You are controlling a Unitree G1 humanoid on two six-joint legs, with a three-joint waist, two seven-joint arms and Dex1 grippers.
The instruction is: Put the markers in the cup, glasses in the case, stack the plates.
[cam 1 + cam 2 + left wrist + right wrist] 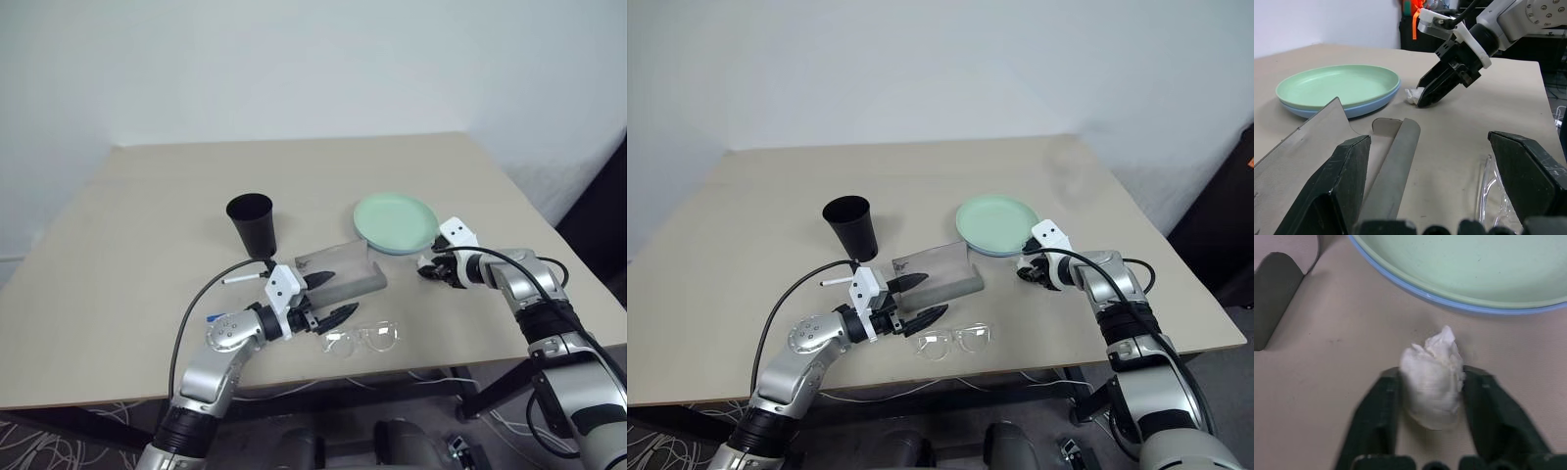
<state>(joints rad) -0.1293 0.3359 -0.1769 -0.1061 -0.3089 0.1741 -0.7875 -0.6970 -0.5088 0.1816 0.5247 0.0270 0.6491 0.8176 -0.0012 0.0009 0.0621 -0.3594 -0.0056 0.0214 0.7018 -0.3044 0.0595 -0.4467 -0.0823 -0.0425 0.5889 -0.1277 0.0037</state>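
Place: we see a lab or test room.
Evidence: we note a bare beige bench, plain white wall, loose cables on the floor.

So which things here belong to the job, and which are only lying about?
Job:
- marker
- cup
- glasses
- case
- plates, already stacked
- white wad, between the right gripper fingers

Lying about:
- loose cables on the floor

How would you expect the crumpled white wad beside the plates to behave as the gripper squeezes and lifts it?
The white wad looks like crumpled tissue, so it will probably squash between the right gripper fingers rather than resist. It is likely very light. Being irregular, it seems unlikely to roll, though it might snag or slip free once compressed.
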